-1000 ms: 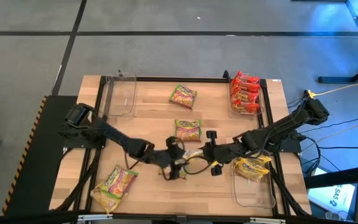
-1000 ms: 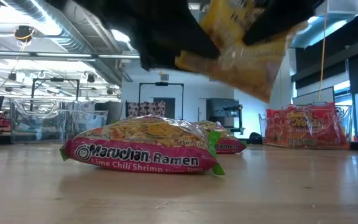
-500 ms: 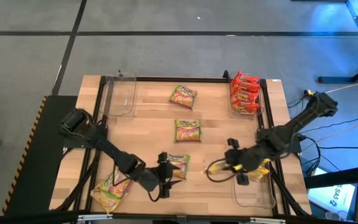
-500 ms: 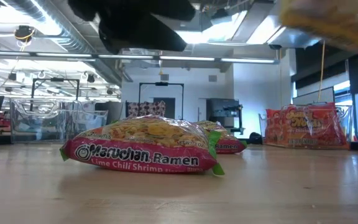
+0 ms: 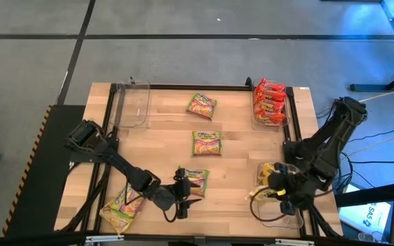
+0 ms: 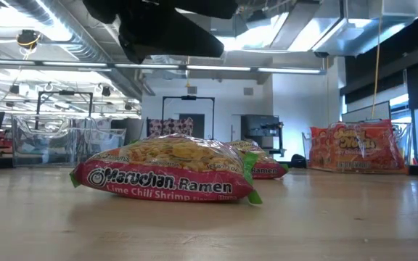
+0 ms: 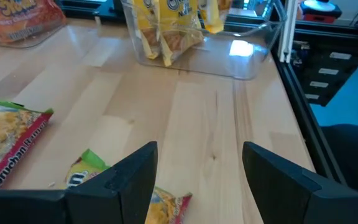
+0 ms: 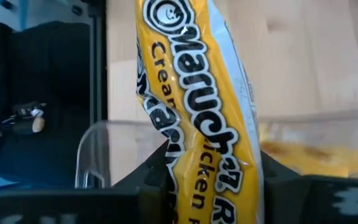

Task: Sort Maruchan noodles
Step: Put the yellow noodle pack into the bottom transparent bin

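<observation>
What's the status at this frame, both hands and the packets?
Right hand shut on yellow packet, over the clear bin. Left hand open above a green-pink packet. Nothing blocking.

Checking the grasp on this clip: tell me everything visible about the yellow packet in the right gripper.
The yellow packet is crinkly glossy plastic printed "Maruchan" in black-and-white lettering. It is pinched between the right gripper's two dark fingers, above the clear bin at the table's right front, where other yellow packets already lie.

Green-pink packets (image 5: 206, 143): four; three clear bins (image 5: 134, 104).
</observation>
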`<state>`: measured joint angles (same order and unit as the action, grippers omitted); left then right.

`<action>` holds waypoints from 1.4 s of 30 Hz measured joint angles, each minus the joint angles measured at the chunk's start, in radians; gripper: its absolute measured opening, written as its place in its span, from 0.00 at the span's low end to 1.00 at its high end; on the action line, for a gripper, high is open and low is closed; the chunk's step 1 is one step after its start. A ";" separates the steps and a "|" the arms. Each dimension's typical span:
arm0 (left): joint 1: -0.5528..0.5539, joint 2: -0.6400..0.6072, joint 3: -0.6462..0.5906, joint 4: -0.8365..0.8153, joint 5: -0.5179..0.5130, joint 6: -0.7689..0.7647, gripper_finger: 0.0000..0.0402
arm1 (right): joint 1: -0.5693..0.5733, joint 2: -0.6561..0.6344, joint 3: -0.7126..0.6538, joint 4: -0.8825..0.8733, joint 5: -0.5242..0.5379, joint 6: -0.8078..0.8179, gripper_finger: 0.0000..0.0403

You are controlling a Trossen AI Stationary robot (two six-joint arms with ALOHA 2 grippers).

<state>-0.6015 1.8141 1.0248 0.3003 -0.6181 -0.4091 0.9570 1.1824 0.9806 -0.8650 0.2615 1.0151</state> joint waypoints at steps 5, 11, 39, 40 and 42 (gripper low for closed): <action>0.001 0.000 0.000 0.000 0.000 0.000 0.57 | 0.081 -0.001 0.000 -0.012 -0.007 0.146 0.23; 0.004 0.000 0.000 -0.001 0.000 0.001 0.57 | 0.163 0.005 0.000 -0.161 0.014 0.318 0.23; 0.039 0.000 0.000 -0.009 0.003 0.001 0.57 | 0.201 0.019 -0.303 0.101 -0.047 0.433 0.42; 0.039 0.000 0.000 -0.009 0.003 0.001 0.57 | 0.201 0.017 -0.291 0.093 -0.069 0.433 0.46; 0.039 0.000 0.000 -0.008 0.003 0.002 0.57 | 0.201 0.011 -0.264 0.064 -0.103 0.442 0.51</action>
<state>-0.5629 1.8141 1.0248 0.2920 -0.6151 -0.4076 1.1580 1.1934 0.7171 -0.8008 0.1589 1.4571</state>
